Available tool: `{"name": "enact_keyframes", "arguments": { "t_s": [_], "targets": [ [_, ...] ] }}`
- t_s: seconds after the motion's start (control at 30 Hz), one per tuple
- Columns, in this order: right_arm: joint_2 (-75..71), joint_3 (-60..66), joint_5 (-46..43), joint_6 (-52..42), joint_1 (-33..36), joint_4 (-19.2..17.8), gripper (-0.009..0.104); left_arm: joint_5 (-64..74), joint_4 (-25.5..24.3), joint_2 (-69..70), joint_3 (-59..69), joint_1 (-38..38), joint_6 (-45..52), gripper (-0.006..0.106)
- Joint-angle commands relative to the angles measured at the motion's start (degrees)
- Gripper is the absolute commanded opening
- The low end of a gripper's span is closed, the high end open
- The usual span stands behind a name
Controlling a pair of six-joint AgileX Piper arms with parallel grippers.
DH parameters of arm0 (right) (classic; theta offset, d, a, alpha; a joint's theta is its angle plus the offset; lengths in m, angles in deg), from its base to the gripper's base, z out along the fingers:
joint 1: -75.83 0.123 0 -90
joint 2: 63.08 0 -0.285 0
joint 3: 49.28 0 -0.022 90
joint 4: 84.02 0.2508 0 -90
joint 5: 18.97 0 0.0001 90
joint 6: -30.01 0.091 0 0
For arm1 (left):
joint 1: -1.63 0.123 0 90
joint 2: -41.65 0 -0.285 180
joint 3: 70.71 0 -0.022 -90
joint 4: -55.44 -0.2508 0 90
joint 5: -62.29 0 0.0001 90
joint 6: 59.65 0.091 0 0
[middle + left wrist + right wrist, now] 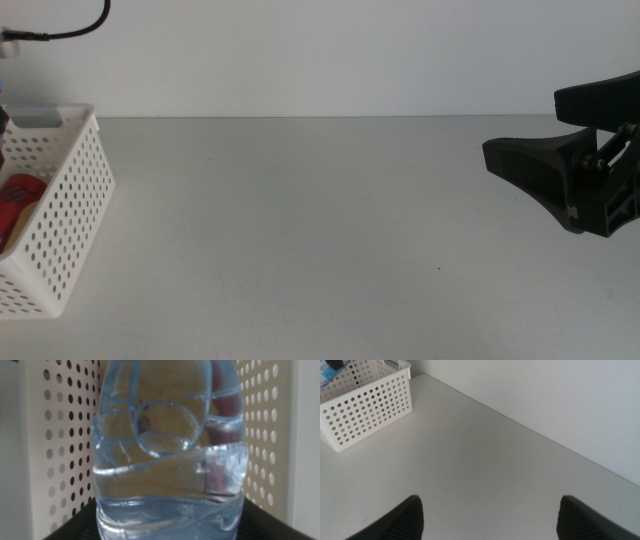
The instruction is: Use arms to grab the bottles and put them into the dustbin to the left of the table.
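Observation:
A clear water bottle (170, 460) fills the left wrist view, upright and very close, with the dustbin's (55, 435) perforated white walls behind it. My left gripper (340, 364) is shut on this bottle and holds it over the dustbin (370, 410); its blue label (327, 374) shows just above the rim. In the middle view the dustbin (70, 200) stands at the table's left edge with a red can (20, 200) lying inside. My right gripper (522, 125) hovers open at the far right with nothing between its jaws, which stand wide apart.
The light-grey table (300, 230) stretches bare between the dustbin and the right arm. A pale wall runs along its far edge. A black cable (70, 30) hangs at the upper left.

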Motion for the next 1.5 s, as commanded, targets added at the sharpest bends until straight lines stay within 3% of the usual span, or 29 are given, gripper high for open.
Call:
{"name": "enact_keyframes", "arguments": {
  "t_s": [0.0,0.13,0.23,0.33,0.53,0.83,1.17,1.47],
  "targets": [
    [-0.4,-2.2,-4.0,-0.4,0.0,-0.2,0.069,-3.2,0.0,0.9,-2.2,0.6,1.1,-0.001],
    [-0.4,-2.2,-4.0,-0.4,0.0,-0.2,0.069,-4.1,-0.5,-2.3,-2.2,1.1,1.5,0.007],
    [-0.4,-2.2,-4.0,-0.4,0.0,-0.2,0.069,-5.0,-0.7,-4.4,-2.2,1.2,2.0,0.021],
    [-0.4,-2.2,-4.0,-0.4,0.0,-0.2,0.069,-5.4,0.0,-6.0,-2.2,1.2,4.1,0.041],
    [-0.4,-2.2,-4.0,-0.4,0.0,-0.2,0.069,-5.3,0.9,-7.0,-2.2,1.2,2.8,0.094],
    [-0.4,-2.2,-4.0,-0.4,0.0,-0.2,0.069,-3.9,5.0,-2.6,-2.3,0.3,1.4,0.094],
    [-0.4,-2.2,-4.0,-0.4,0.0,-0.2,0.069,-5.0,-0.4,11.7,-2.1,-7.9,-6.8,0.093],
    [-0.4,-2.2,-4.0,-0.4,0.0,-0.2,0.069,-4.8,-2.3,24.2,-2.1,-13.6,-9.4,0.093]
  ]
}}
